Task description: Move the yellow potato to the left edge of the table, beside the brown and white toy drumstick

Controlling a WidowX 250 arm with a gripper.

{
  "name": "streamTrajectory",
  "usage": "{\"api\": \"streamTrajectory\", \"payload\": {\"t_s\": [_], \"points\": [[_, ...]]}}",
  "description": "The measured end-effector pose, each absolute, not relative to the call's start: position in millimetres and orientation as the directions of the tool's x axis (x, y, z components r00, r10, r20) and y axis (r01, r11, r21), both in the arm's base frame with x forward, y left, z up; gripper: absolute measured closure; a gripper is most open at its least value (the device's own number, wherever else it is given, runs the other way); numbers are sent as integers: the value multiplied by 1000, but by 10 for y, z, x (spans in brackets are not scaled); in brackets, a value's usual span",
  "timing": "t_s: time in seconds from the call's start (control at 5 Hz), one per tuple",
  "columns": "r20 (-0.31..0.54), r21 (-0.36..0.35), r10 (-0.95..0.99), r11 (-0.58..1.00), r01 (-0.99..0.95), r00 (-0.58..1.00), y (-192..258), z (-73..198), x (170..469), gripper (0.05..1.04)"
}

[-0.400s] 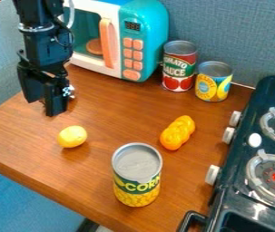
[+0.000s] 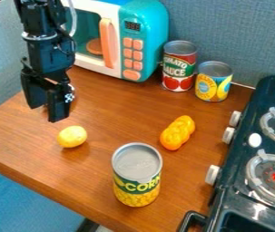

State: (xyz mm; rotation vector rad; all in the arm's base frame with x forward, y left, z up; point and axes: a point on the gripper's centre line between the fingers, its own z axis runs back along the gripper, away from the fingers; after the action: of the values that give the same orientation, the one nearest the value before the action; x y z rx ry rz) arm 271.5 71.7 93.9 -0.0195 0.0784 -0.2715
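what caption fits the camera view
Open gripper above a wooden counter, near a small yellow toy; corn can in front

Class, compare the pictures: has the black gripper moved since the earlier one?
Yes, slightly: the gripper is lower in view, closer to the table's near edge.

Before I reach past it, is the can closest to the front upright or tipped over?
Upright: the can stands on the wooden counter, its silver lid facing up.
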Motion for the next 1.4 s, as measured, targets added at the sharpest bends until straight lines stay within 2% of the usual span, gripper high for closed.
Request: {"api": "streamTrajectory", "payload": {"t_s": [0.4,0.8,1.4], "points": [[-97,-3,-277,961,278,956,694,762,2796,82],[-96,-7,-322,946,323,942,690,583,2817,82],[-175,-22,-322,946,323,931,620,292,2803,82]]}}
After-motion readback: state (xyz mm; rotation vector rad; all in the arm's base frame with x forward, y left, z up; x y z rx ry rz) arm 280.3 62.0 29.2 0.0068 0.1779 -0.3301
